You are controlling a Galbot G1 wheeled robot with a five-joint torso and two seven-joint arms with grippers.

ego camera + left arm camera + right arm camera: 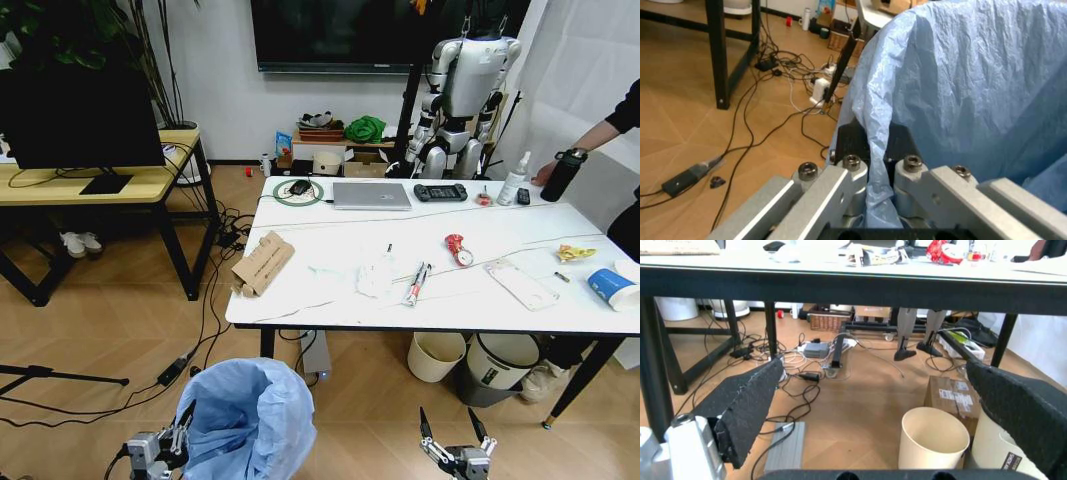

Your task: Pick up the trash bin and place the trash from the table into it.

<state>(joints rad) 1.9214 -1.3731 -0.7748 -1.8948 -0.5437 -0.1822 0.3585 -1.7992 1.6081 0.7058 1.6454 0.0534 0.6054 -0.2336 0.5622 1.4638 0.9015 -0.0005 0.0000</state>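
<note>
At the lower left of the head view, the left gripper [183, 432] pinches the bag rim of the upright trash bin [250, 415], its mouth upward (the right gripper [456, 432] hangs spread wide).

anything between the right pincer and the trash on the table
Yes: the table. The open right pincer sits low, below its front edge, so it must rise over that edge to reach the trash.

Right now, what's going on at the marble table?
The left hand is shut on the blue bag at the rim of the trash bin, holding it in front of the table. The right hand is open and empty, low before the table. The trash, such as the torn cardboard, tissue and paper cup, lies on top.
</note>
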